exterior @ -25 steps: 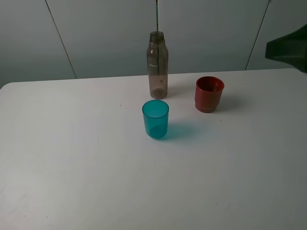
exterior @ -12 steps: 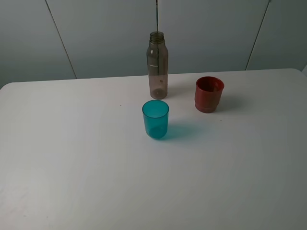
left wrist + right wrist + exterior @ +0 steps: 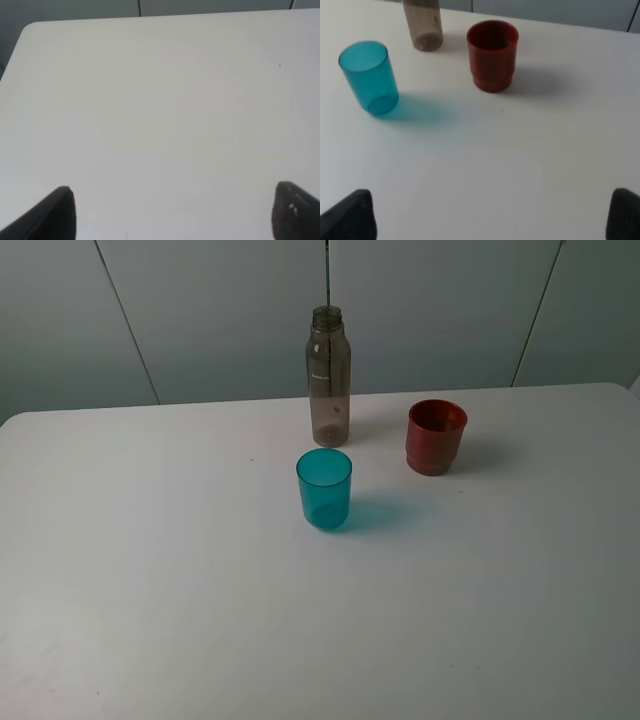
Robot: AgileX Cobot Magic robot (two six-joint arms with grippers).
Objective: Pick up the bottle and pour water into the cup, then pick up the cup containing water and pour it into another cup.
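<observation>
The smoky grey-brown bottle (image 3: 329, 375) stands upright and capless at the back of the white table (image 3: 150, 570). In front of it stands the teal cup (image 3: 324, 489), and to the bottle's right the red cup (image 3: 436, 436). Neither gripper shows in the exterior high view. The right wrist view looks at the teal cup (image 3: 369, 77), the red cup (image 3: 492, 55) and the bottle's base (image 3: 423, 25); my right gripper (image 3: 492, 217) is open and well short of them. My left gripper (image 3: 172, 212) is open over bare table, with nothing between its fingers.
Grey wall panels (image 3: 200, 310) rise behind the table's back edge. The table's rounded far corner (image 3: 30, 27) shows in the left wrist view. Nothing else stands on the table besides the three vessels.
A dark part of the right arm that showed at the exterior view's right edge one second ago has gone out of view. The bottle and both cups have not moved.
</observation>
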